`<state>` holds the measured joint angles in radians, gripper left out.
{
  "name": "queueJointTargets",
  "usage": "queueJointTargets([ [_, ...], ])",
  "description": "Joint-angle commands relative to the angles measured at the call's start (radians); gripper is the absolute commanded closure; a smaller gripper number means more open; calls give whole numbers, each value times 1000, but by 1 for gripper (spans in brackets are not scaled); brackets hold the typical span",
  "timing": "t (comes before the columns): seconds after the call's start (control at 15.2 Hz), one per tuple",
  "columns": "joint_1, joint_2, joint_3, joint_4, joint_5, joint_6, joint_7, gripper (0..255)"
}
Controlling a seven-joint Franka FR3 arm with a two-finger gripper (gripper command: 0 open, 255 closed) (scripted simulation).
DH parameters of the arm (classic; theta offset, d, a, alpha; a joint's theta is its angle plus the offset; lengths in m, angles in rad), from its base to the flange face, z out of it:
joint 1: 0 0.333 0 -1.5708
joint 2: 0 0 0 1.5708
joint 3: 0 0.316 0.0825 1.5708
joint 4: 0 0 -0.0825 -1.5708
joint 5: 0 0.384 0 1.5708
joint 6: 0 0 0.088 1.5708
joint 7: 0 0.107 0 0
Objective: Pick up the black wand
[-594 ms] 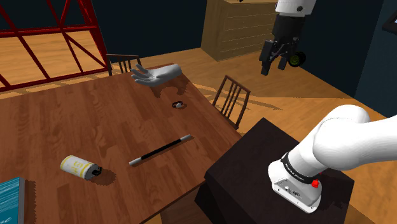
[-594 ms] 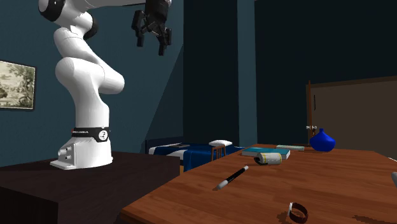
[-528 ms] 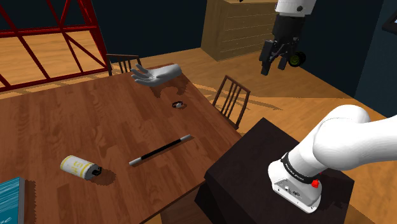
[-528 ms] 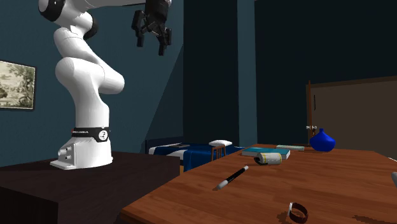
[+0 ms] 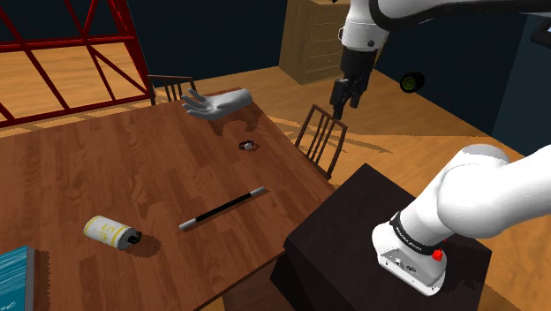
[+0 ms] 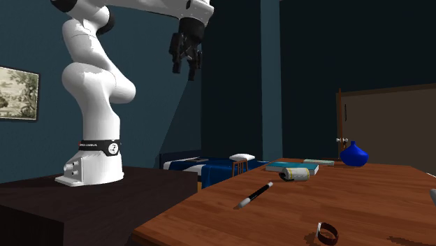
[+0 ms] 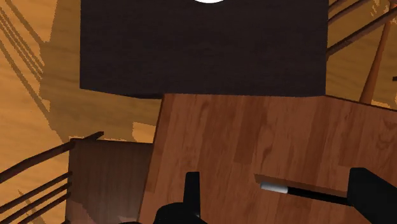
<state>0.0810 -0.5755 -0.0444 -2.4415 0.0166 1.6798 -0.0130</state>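
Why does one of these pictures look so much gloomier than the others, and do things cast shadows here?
Shoulder view: the brightest, warmly lit; the yellow-and-white canister throws a dark shadow on the brown wooden table. Second exterior view: dim, since it faces dark blue walls. Wrist view: the thin black wand with silver tips lies beside its own narrow dark shadow.

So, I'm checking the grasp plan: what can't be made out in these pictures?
Wrist view: the black wand has its far end hidden behind one of the open jaws.
Shoulder view: the blue book is cut off by the lower left edge.
Shoulder view: the bottle has print too small to read.
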Motion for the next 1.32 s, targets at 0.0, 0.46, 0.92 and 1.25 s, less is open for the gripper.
queueJointTargets([
  [0.0,23,60,2,-5,-1,71,-50,0],
  [0.46,92,286,15,13,-3,293,-216,0],
  [0.92,150,521,51,78,-6,482,-366,0],
  [1.25,186,686,86,145,-21,593,-456,0],
])
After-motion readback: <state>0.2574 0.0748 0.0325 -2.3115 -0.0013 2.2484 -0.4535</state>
